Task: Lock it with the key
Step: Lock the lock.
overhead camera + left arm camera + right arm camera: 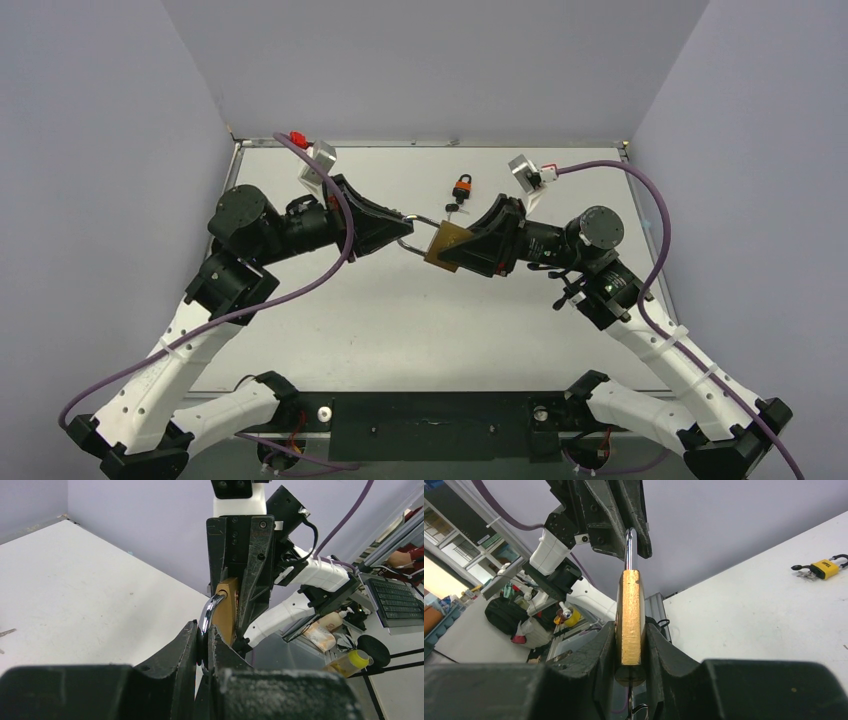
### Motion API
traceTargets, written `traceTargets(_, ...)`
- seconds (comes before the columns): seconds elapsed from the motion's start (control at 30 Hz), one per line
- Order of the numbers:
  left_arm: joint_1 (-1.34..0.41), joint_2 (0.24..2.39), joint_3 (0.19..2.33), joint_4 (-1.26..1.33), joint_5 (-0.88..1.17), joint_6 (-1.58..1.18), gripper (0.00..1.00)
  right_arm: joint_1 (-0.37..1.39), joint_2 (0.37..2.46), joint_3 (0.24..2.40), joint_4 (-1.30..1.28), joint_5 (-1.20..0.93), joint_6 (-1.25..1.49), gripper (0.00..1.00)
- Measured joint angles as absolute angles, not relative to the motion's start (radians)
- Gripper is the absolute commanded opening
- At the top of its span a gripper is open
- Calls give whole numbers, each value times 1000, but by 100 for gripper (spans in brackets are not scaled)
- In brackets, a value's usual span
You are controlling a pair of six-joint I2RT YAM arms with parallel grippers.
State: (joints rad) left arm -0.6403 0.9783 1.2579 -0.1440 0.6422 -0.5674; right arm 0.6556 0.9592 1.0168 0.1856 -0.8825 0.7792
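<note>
Two grippers meet on one brass padlock (227, 611) above the white table (90, 595)

At the bottom of the view, the left gripper (202, 636) has its dark fingers pinched tight on the chrome shackle (210, 609), which curves up into the padlock's top corner. The right gripper (236, 587) reaches in from above and clamps the padlock edge-on between its two black fingers. A small key (6, 632) lies near the middle of the table's back part. Beyond the table, a keyboard (397, 597) and a yellow-capped bottle (350, 661) sit among the clutter
</note>
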Motion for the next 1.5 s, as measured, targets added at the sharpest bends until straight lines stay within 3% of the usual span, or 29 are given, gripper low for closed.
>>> traceTargets(0.5, -679, 945, 1229, -121, 477, -561, 0, 667, 1006, 1091, 171, -802, 783, 0)
traceTargets(0.83, -715, 944, 1229, -137, 369, -553, 0, 721, 1020, 1197, -14, -668, 672, 0)
traceTargets(1.5, -757, 1054, 1290, -394, 134, -526, 0, 782, 1089, 1262, -219, -422, 500, 0)
